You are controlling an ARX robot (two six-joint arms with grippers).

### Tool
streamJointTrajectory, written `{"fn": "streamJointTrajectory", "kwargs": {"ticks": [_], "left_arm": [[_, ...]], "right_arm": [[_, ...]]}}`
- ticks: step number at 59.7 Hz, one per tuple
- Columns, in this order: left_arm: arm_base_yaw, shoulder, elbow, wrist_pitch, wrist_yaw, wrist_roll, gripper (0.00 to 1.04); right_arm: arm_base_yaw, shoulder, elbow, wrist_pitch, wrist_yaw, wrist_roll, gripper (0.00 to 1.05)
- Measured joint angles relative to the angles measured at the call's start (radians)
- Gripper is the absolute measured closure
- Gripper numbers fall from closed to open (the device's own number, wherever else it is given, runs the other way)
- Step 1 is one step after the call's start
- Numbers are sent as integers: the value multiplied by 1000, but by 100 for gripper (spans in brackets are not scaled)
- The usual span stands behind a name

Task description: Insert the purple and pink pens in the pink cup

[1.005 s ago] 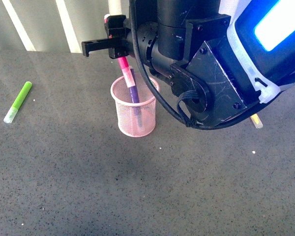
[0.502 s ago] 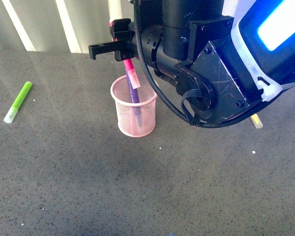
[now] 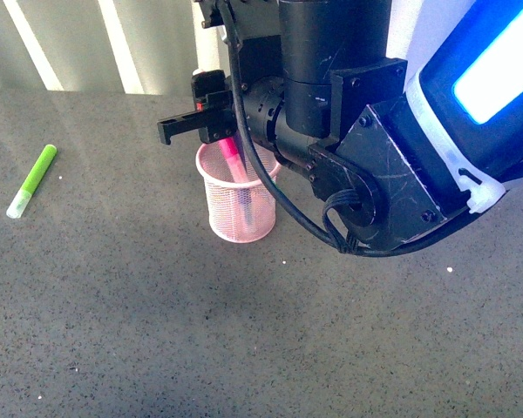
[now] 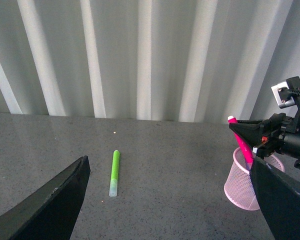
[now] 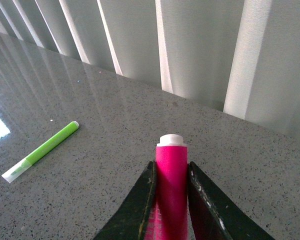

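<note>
Right end effector (image 3: pixel 220 122) is clamped on the pink pen (image 5: pixel 170 190), jaws pressed to both sides of the barrel in the right wrist view. In the front view, upper middle of frame, the pen's lower part is already inside the pink cup (image 3: pixel 240 213), tilted, upper end above the rim. Judgement: final insertion is nearly done; release and withdrawal remain. The purple pen is not clearly visible now (a faint dark streak shows through the mesh, too indistinct to call), so I cannot confirm it is in. Cup stands upright on the grey worktop (image 3: pixel 157 331), pale pink wire mesh with solid rim. Left end effector (image 4: pixel 165 200) is spread apart and empty. Lime-green marker (image 3: pixel 32 181) lies at left, well apart.
</note>
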Motion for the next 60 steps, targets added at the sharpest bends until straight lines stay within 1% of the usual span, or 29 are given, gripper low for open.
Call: {"fn": "streamJointTrajectory", "kwargs": {"ticks": [2, 12, 15, 16, 19, 20, 24, 29, 31, 33, 41, 44, 52, 54, 57, 58, 60], "left_arm": [[0, 0, 0, 0, 0, 0, 7], [0, 0, 0, 0, 0, 0, 7], [0, 0, 0, 0, 0, 0, 7], [0, 0, 0, 0, 0, 0, 7], [0, 0, 0, 0, 0, 0, 7], [0, 0, 0, 0, 0, 0, 7], [0, 0, 0, 0, 0, 0, 7], [0, 0, 0, 0, 0, 0, 7], [0, 0, 0, 0, 0, 0, 7], [0, 0, 0, 0, 0, 0, 7], [0, 0, 0, 0, 0, 0, 7], [0, 0, 0, 0, -1, 0, 7], [0, -1, 0, 0, 1, 0, 7], [0, 0, 0, 0, 1, 0, 7], [0, -1, 0, 0, 1, 0, 7], [0, -1, 0, 0, 1, 0, 7], [0, -1, 0, 0, 0, 0, 7]], "right_arm": [[1, 0, -1, 0, 3, 0, 73], [1, -2, -1, -7, 35, 0, 46], [-1, -19, -12, -9, 53, -3, 34], [-1, -23, -14, -9, 55, -5, 32], [-7, -65, -37, -14, 94, -12, 20], [-8, -73, -40, -18, 103, -16, 18], [-21, -155, -76, -61, 183, -33, 5], [-42, -264, -129, -156, 307, -48, 8], [-53, -311, -156, -196, 347, -48, 7], [-66, -360, -190, -234, 365, -46, 7], [-122, -594, -368, -414, 417, -41, 7], [-134, -640, -401, -430, 428, -42, 7], [-137, -659, -407, -431, 424, -44, 7], [-135, -646, -423, -374, 457, -54, 10], [-140, -635, -488, -185, 523, -65, 18], [-143, -635, -519, -118, 527, -68, 22], [-153, -645, -568, -32, 517, -73, 27]]}}
